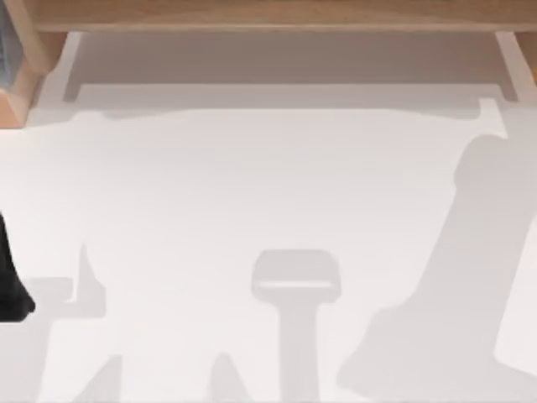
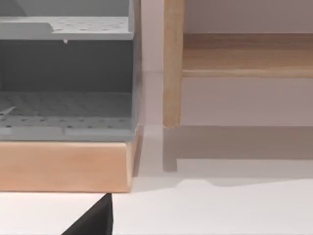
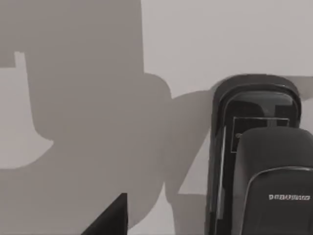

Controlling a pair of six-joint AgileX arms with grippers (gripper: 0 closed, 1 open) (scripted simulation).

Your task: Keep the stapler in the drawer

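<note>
The black stapler (image 3: 254, 161) lies on the white table, seen close in the right wrist view, with a pale outlined mark on its top. A black part of my right gripper (image 3: 110, 218) shows beside it, apart from it. The drawer unit (image 2: 66, 105) is a wooden case with grey perforated compartments, standing at the table's far left corner (image 1: 8, 59). My left gripper (image 2: 93, 220) shows as a dark tip on the table just in front of the case's wooden base. In the top view the left arm (image 1: 10, 285) sits at the left edge.
A wooden rail (image 1: 268, 15) runs along the far side of the table. A wooden post (image 2: 172, 63) stands next to the drawer unit. Arm shadows fall across the white tabletop (image 1: 252, 185).
</note>
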